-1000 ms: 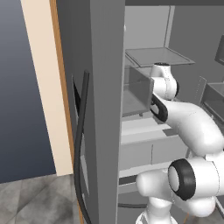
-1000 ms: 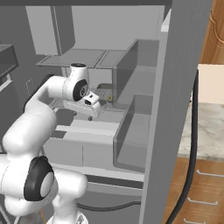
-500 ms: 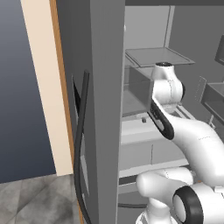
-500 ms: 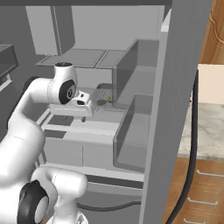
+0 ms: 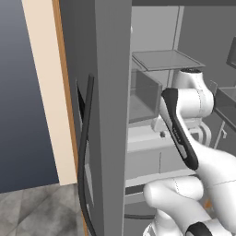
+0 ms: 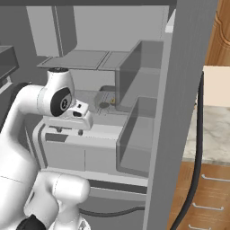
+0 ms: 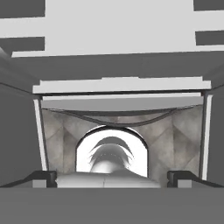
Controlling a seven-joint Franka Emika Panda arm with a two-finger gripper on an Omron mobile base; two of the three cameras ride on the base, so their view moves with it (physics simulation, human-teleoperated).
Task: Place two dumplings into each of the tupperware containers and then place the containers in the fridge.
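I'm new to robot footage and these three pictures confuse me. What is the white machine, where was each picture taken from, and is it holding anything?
It is a rendered kitchen scene. The white machine is a robot arm on a base that can drive, reaching into an open grey fridge. Two pictures come from cameras on the base, behind the arm to its left and right, so they show the same scene from two sides. The third comes from a camera on the hand, looking along the claw; its two dark fingertips stand wide apart with nothing between them, so nothing is held. On the fridge shelf lies a small dark object, faint and hard to make out.
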